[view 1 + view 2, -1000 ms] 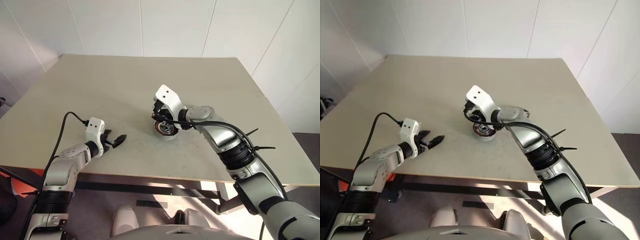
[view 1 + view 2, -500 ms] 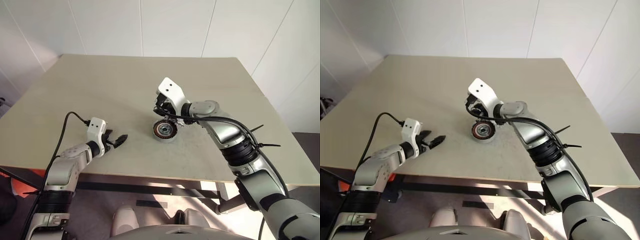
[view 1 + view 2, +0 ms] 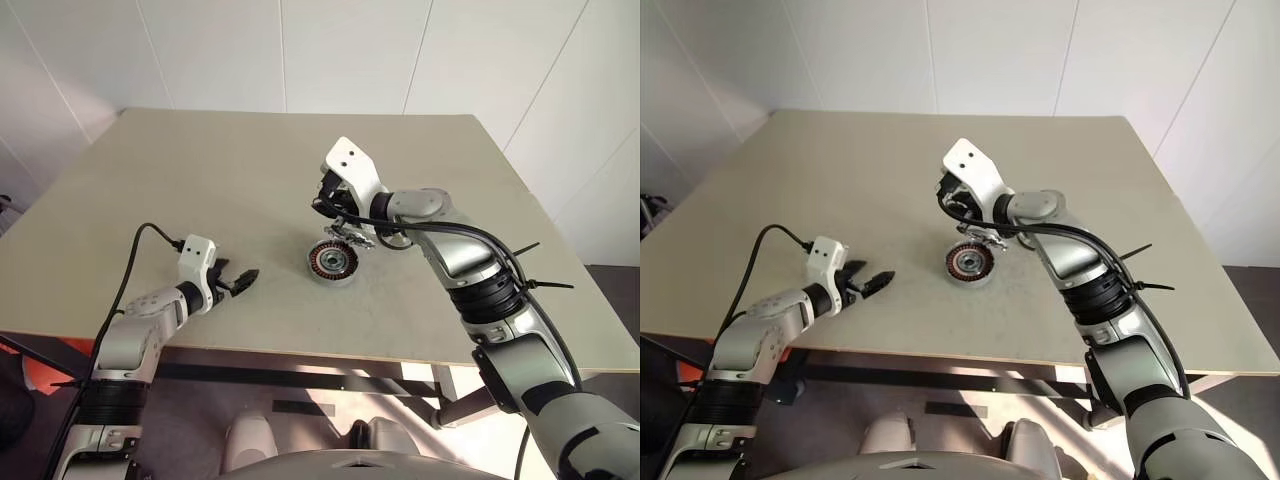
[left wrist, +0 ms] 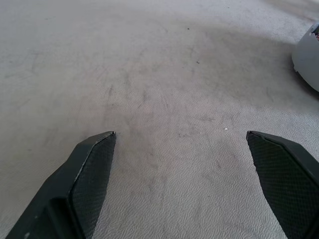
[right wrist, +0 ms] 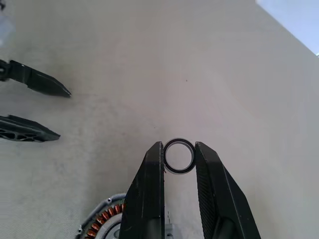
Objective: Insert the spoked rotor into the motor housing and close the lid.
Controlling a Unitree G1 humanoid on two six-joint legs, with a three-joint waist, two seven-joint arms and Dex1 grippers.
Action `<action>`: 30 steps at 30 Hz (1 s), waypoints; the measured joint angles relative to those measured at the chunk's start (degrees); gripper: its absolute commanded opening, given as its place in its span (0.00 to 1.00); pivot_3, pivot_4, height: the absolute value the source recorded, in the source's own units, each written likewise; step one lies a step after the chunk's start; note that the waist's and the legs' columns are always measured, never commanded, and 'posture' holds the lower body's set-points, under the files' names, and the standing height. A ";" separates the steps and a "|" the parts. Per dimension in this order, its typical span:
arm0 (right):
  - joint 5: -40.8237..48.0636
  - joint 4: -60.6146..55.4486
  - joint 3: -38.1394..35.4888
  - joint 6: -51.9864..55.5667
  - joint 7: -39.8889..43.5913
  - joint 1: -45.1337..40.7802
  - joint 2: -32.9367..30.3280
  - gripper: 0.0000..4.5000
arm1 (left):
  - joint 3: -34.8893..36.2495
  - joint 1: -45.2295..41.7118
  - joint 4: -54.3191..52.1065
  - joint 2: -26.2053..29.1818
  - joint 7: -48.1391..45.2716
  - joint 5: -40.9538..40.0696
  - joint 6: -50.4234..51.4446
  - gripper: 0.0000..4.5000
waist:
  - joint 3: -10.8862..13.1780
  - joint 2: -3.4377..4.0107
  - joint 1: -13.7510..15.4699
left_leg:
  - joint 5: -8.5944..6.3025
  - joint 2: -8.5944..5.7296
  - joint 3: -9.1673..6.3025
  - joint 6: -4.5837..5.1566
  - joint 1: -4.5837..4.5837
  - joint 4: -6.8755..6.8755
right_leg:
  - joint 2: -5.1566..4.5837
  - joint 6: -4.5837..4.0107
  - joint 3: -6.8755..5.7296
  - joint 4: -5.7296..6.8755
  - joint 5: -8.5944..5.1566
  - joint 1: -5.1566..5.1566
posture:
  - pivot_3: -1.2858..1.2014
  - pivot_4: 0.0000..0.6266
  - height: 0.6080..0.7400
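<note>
Head views: one motor housing sits on the worktop, open side up, copper windings visible, no lid on it. Right gripper hangs just above and behind the housing, clamped on a small ring, which is off the surface and clear of the housing. Left gripper is low over the worktop, well apart from the housing on the robot's left, holding nothing.

Left wrist view: fingers spread wide, bare worktop between them. Grey curved edge of the housing at the frame edge.

Right wrist view: both fingers closed narrow on a small dark ring, which I read as a separate bearing seen end-on. Housing windings sit below the fingers, off to one side, so not yet lined up. Left gripper's open fingers also show here.

Step, my read: small ring picked and carried, insertion not started. Insertion needs the rotor centred over the housing bore, axis square to it, then a straight descent. Any tilt will likely jam it on the windings. The free left gripper could brace the housing.

Count: one housing, one rotor, one small ring, two grippers. No separate lid that I can pick out, so I can't say where the closing step's part is.
</note>
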 measured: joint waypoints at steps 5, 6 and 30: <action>2.17 -5.88 -1.18 3.63 1.75 2.54 -4.48 0.13 | -0.26 0.16 -0.03 -0.26 0.01 0.02 -0.41 0.98 | -0.01 -0.01 0.23 | 0.00 -0.01 0.00 0.00 0.05 0.01 | -0.02 0.00 0.01 -0.01 0.00 0.07 | 0.52 0.00 1.00; 2.80 -7.50 -1.64 4.60 2.36 4.00 -6.30 0.13 | -0.32 0.21 -0.07 -0.33 -0.01 0.02 -0.45 0.98 | 0.00 -0.01 0.30 | 0.00 -0.01 0.00 0.00 0.05 0.01 | -0.02 0.01 0.01 -0.02 -0.01 0.09 | 0.52 0.00 1.00; 10.67 -16.28 -2.60 12.36 3.31 14.92 -14.21 0.13 | -0.43 0.03 0.83 -0.22 -1.02 0.33 -0.75 0.98 | 0.00 0.05 0.09 | -0.10 -0.08 0.07 0.18 0.40 0.00 | 0.04 0.12 0.57 0.04 -0.07 0.21 | 0.52 0.00 1.00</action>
